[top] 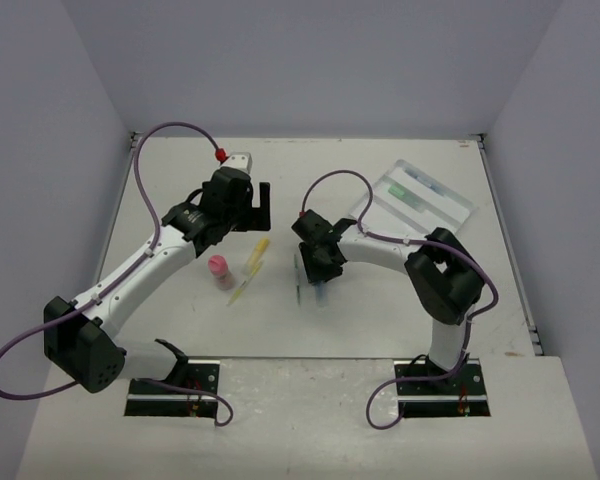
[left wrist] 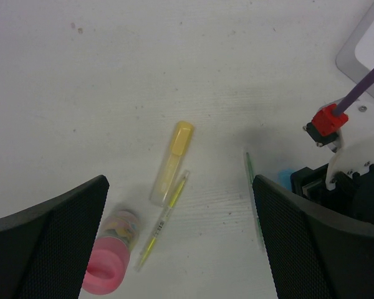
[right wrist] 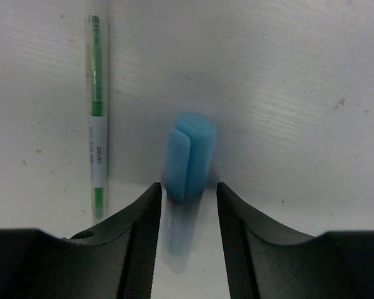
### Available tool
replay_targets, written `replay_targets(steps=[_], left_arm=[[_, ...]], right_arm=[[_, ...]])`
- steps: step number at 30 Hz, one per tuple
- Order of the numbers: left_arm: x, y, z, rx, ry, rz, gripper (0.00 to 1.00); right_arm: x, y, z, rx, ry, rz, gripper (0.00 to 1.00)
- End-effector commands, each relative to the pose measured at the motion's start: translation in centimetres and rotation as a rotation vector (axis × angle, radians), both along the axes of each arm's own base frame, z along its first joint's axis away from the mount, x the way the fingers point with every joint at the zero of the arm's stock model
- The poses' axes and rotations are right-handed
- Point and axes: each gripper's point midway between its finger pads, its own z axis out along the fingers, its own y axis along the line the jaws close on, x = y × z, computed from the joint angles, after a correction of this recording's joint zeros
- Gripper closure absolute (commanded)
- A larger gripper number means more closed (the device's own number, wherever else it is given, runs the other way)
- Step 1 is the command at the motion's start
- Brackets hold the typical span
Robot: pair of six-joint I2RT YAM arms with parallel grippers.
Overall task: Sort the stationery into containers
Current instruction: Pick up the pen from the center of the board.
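Note:
A light-blue short stick [right wrist: 190, 156] lies on the table between the fingers of my right gripper [right wrist: 187, 193], which is open around it with a gap on the right side. A thin green pen [right wrist: 97, 112] lies just left of it. In the top view the right gripper [top: 315, 270] is low over this pair. My left gripper [left wrist: 181, 249] hangs wide open above a yellow marker [left wrist: 172, 162], a yellow-green pen [left wrist: 162, 219] and a stubby pink cylinder [left wrist: 109, 261]. The clear tray [top: 450, 208] stands at the back right.
Inside the tray lie a green item [top: 398, 191] and a bluish one [top: 425, 183]. The right arm's elbow [top: 442, 275] stands between the tray and the table's near edge. White walls close the table on three sides.

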Motion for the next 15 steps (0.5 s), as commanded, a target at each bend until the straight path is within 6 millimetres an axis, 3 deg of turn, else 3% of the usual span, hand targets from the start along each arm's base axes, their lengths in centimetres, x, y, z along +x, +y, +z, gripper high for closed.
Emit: replay_targets(steps=[1,4,6,7,9,13,15], left_arm=[[0.5,0.0,0.4,0.006,-0.028,-0.014,0.00],[0.5,0.3,0.4,0.016,-0.028,-0.003,0.00],[0.4,0.5,0.5,0.017,-0.030,-0.001,0.00],[0.3,0.5,0.7,0.017,-0.035,-0.001,0.00],[0.3,0.7,0.9,0.017,-0.043,0.003,0.00],[0.3,0.5,1.2,0.012,-0.047,-0.013,0.00],[0.3,0.6,1.8,0.012,-0.055,-0.010,0.00]], right_arm=[[0.1,0.9,-1.0,-0.016,0.025,0.032,0.60],[0.5,0.3,-1.7,-0.078,0.036,0.051,0.69],[0.7,-0.2,-2.0,-0.101,0.042,0.061,0.84],[1.1,-0.5,-1.0,-0.089,0.021,0.050,1.00],[1.9,-1.6,0.1,-0.076,-0.016,0.034,1.00],[6.4,-6.0,6.2,-0.057,-0.174,0.005,1.00],[9.7,-10.1,9.6,-0.075,-0.272,0.009,1.00]])
